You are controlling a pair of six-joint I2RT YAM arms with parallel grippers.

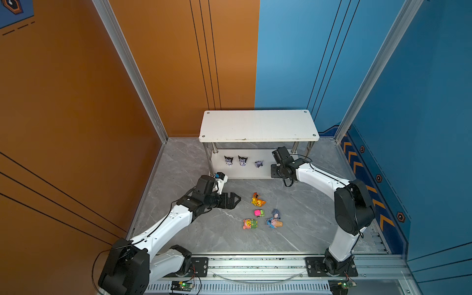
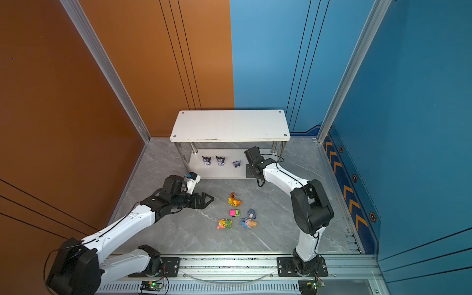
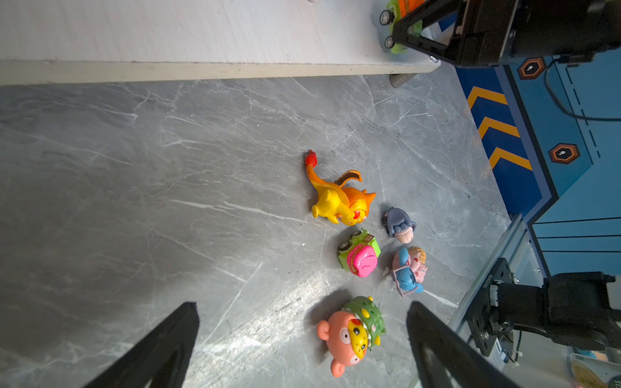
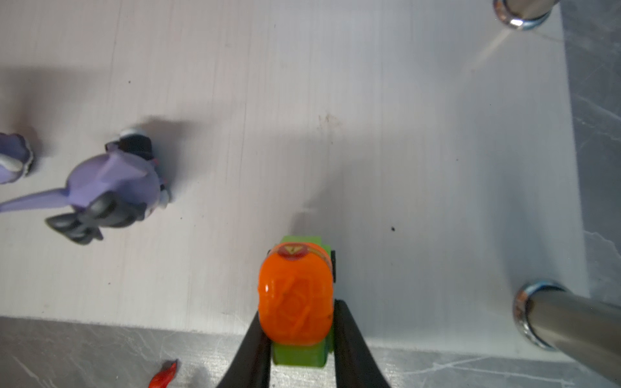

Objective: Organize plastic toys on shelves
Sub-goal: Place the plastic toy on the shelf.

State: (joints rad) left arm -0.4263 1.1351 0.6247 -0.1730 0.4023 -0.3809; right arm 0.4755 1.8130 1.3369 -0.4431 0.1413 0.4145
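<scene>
My right gripper (image 4: 300, 332) is shut on a green car with an orange top (image 4: 295, 292), held over the front edge of the shelves' lower board (image 4: 420, 134), right of a black-purple horned toy (image 4: 114, 188). Three horned toys (image 1: 243, 160) stand in a row on that board (image 1: 245, 173). On the floor lie the orange dragon (image 1: 258, 200), a green car with a pink top (image 1: 259, 212), the grey donkey (image 1: 276, 213), the blue one on a cone (image 1: 274, 223) and the pink-yellow one (image 3: 353, 331). My left gripper (image 3: 302, 307) hangs open just left of them, holding nothing.
The shelves' top board (image 1: 258, 125) is bare and overhangs the lower one. Chrome legs (image 4: 571, 322) stand at the board's corners beside my right gripper. The rack stands against the back wall; orange and blue walls close in the sides. A metal rail (image 1: 255, 265) runs along the front.
</scene>
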